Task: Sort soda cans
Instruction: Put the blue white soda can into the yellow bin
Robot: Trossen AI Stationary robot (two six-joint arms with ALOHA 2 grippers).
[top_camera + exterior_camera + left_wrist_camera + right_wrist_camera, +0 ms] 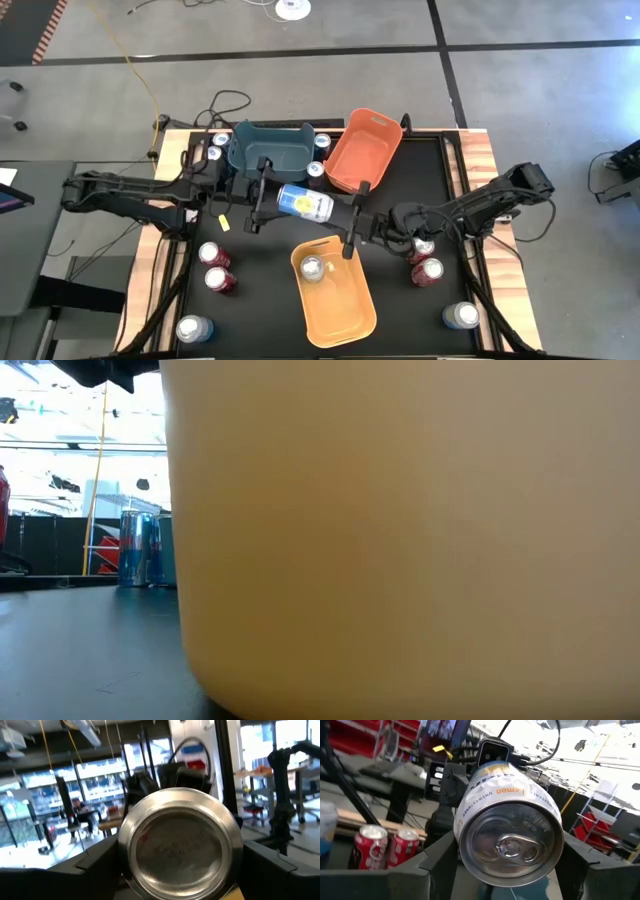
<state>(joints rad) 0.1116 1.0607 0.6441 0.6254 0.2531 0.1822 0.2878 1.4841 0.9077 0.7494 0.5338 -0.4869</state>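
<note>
My left gripper (262, 196) pinches the pale can (305, 203); my right gripper (352, 222) closes around its other end. Releasing too early could drop it beside the yellow bin (352, 320).

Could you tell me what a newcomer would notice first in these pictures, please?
Most striking is the silver can, held on its side above the table's middle, with the left gripper at one end and the right gripper at the other. Just below it in the high view, the yellow-orange bin holds one upright can.
</note>
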